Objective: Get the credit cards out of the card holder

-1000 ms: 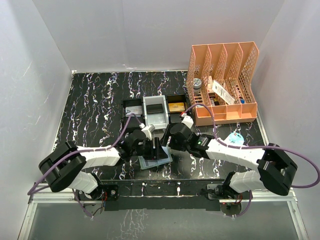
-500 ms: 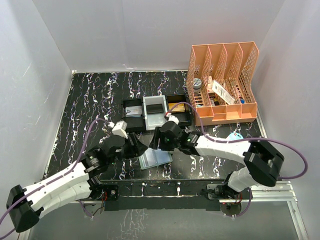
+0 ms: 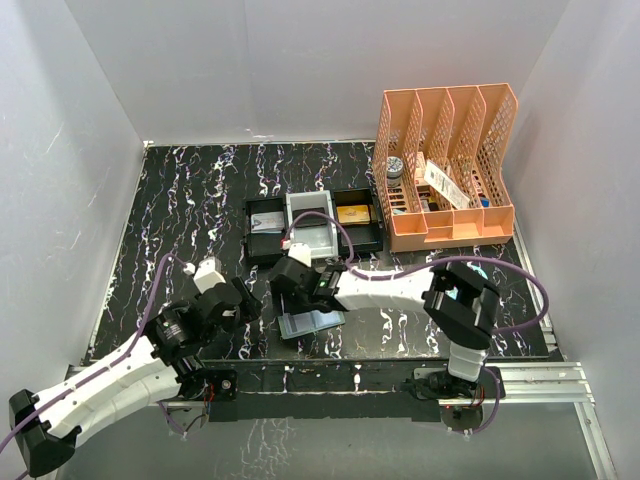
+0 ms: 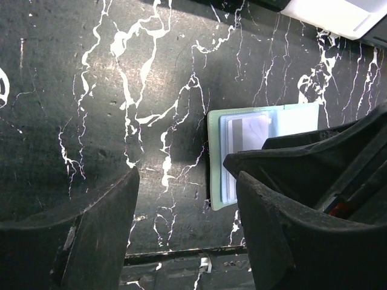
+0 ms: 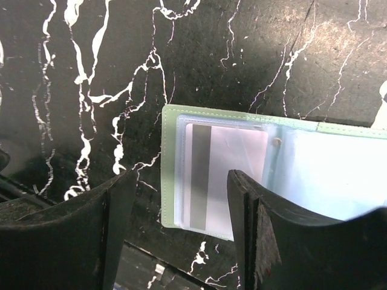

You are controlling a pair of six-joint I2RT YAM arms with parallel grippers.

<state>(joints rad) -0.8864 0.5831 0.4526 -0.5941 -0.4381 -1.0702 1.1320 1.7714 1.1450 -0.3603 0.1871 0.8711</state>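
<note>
Our left gripper and right gripper both gape, empty. The card sits sleeved in the open holder; pulling it could drag the unpinned holder along.

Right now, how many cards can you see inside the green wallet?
1: a pale card with a dark stripe, in the clear sleeve at the card holder's left end. More may be hidden.

A black tabletop veined with white fills the scene. At its far middle three shallow trays sit side by side, touching: the left black tray, the white tray and the right black tray, which holds a yellowish flat piece. At far right stands an orange slotted file rack, with small items in its compartments.
</note>
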